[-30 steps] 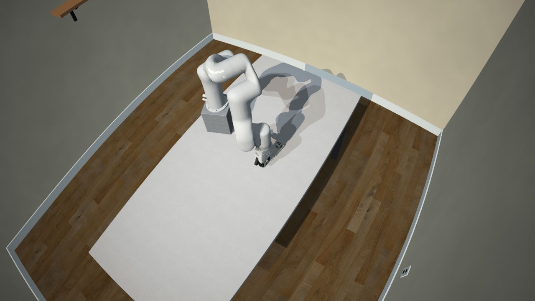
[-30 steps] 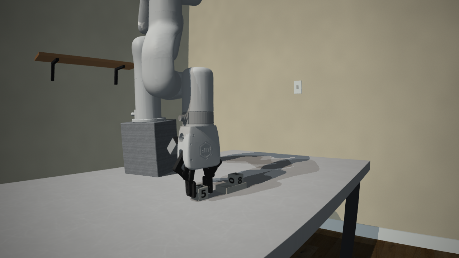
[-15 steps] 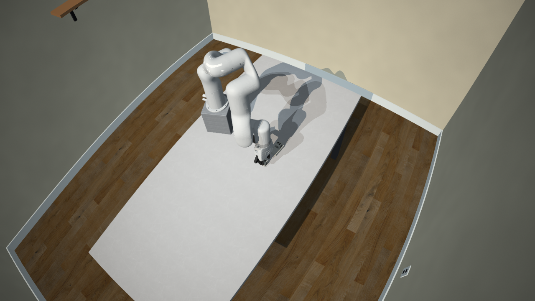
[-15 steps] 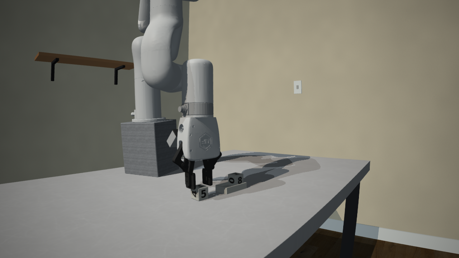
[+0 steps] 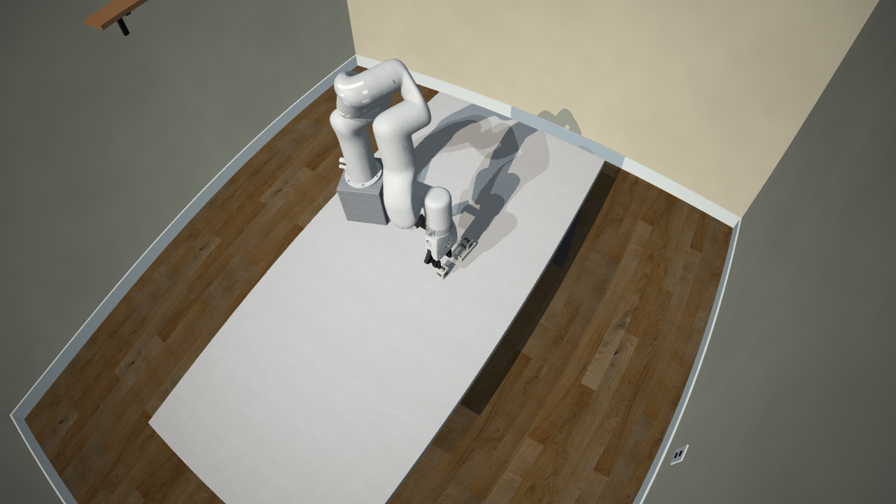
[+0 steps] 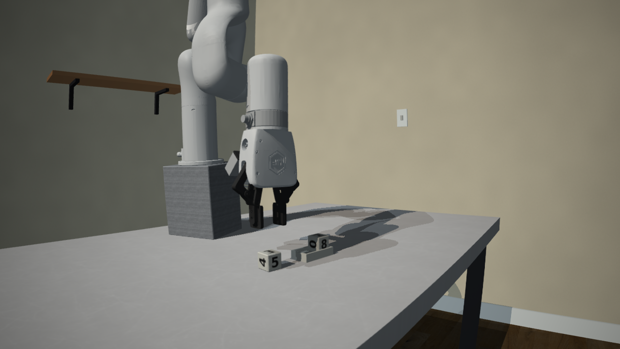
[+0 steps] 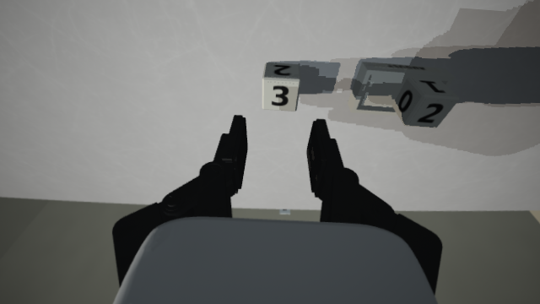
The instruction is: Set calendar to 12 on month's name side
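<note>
One pale cube (image 5: 442,271) (image 6: 269,261) (image 7: 280,88) stands on the table beside the tray. It shows 4 and 5 in the exterior view, and 2 and 3 in the wrist view. The tray (image 6: 318,254) (image 7: 359,82) lies on the table, partly in shadow; its month lettering is too oblique to read. The other cube (image 6: 318,243) (image 7: 427,103) is at the tray's far end, turned askew to it. It shows 0 and 8 in the exterior view, and 0, 1 and 2 in the wrist view; its footing is hidden. My gripper (image 6: 268,224) (image 7: 278,133) is half open and empty, above the table.
The grey base block (image 5: 363,204) (image 6: 190,201) of the arm stands on the table (image 5: 313,351) (image 6: 151,294) behind the gripper. The table's long edge runs beyond the tray on the right in the exterior view. A wall shelf (image 5: 115,12) (image 6: 112,82) hangs well away.
</note>
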Controlling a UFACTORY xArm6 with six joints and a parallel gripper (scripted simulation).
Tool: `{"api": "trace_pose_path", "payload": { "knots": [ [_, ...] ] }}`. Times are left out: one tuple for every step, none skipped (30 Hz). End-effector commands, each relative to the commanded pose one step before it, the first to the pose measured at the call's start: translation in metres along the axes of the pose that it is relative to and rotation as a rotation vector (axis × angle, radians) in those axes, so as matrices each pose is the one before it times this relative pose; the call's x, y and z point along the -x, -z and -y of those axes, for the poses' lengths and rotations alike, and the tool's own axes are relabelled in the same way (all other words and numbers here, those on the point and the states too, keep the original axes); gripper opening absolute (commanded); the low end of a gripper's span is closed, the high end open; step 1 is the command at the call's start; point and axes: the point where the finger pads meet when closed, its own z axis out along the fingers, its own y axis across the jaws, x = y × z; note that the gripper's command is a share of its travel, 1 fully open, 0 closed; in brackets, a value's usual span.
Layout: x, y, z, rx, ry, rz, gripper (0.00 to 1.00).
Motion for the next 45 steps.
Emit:
{"api": "trace_pose_path", "payload": {
  "knots": [
    [0.00199,0.01858,0.00093,0.02351,0.00193,-0.02695,0.49],
    [0.0,0.00169,0.0,-0.00001,0.0,0.0,0.49],
    [-0.00001,0.00109,-0.00001,0.00003,0.0,0.0,0.49],
    [-0.00001,0.00059,-0.00001,0.00003,0.0,0.0,0.49],
    [0.0,0.00023,0.0,0.00001,0.0,0.0,0.49],
    [0.0,0.00003,0.0,0.0,0.0,0.0,0.49],
    [0.0,0.0,0.0,0.0,0.0,0.0,1.0],
    [0.0,0.0,0.0,0.0,0.0,0.0,1.0],
    [0.0,0.0,0.0,0.0,0.0,0.0,1.0],
    [0.0,0.0,0.0,0.0,0.0,0.0,1.0],
    [0.0,0.0,0.0,0.0,0.0,0.0,1.0],
    [0.0,0.0,0.0,0.0,0.0,0.0,1.0],
    [0.0,0.0,0.0,0.0,0.0,0.0,1.0],
    [0.0,0.0,0.0,0.0,0.0,0.0,1.0],
    [0.0,0.0,0.0,0.0,0.0,0.0,1.0],
    [0.0,0.0,0.0,0.0,0.0,0.0,1.0],
    [0.0,0.0,0.0,0.0,0.0,0.0,1.0],
    [0.0,0.0,0.0,0.0,0.0,0.0,1.0],
    [0.0,0.0,0.0,0.0,0.0,0.0,1.0],
    [0.0,0.0,0.0,0.0,0.0,0.0,1.0],
    [0.0,0.0,0.0,0.0,0.0,0.0,1.0],
    [0.0,0.0,0.0,0.0,0.0,0.0,1.0],
    [0.0,0.0,0.0,0.0,0.0,0.0,1.0],
    [0.0,0.0,0.0,0.0,0.0,0.0,1.0],
    [0.0,0.0,0.0,0.0,0.0,0.0,1.0],
    [0.0,0.0,0.0,0.0,0.0,0.0,1.0],
    [0.0,0.0,0.0,0.0,-0.00035,0.0,1.0],
    [0.0,-0.00001,0.0,0.0,-0.00234,0.0,1.0],
    [0.0,0.0,0.0,0.0,0.0,0.0,1.0],
    [0.0,0.0,0.0,0.0,0.0,0.0,1.0],
    [0.0,-0.00003,0.00001,0.00001,-0.00598,0.0,1.0],
    [0.0,-0.00006,0.00001,0.00002,-0.01096,0.0,1.0],
    [-0.00001,-0.00009,0.00002,0.00003,-0.01695,0.0,1.0],
    [-0.00001,-0.00012,0.00002,0.00004,-0.02366,0.0,1.0],
    [-0.00001,-0.00016,0.00003,0.00006,-0.03083,-0.00001,1.0],
    [-0.00001,-0.0002,0.00004,0.00007,-0.03821,-0.00001,1.0],
    [-0.00001,-0.00024,0.00004,0.00009,-0.04556,-0.00002,1.0],
    [-0.00001,-0.00023,0.00004,0.00008,-0.04446,-0.00002,1.0],
    [0.0,-0.00004,0.00001,0.00002,-0.00823,0.0,1.0],
    [-0.00001,-0.0002,0.00004,0.00007,-0.03899,-0.00002,1.0],
    [0.0,-0.00011,0.00002,0.00004,-0.02042,-0.00001,1.0],
    [-0.00001,-0.0002,0.00004,0.00007,-0.03791,-0.00003,1.0],
    [0.0,-0.00014,0.00003,0.00005,-0.02766,-0.00002,1.0],
    [0.0,-0.00016,0.00003,0.00005,-0.02996,-0.00002,1.0],
    [0.0,-0.00015,0.00003,0.00005,-0.02951,-0.00002,1.0]
  ]
}}
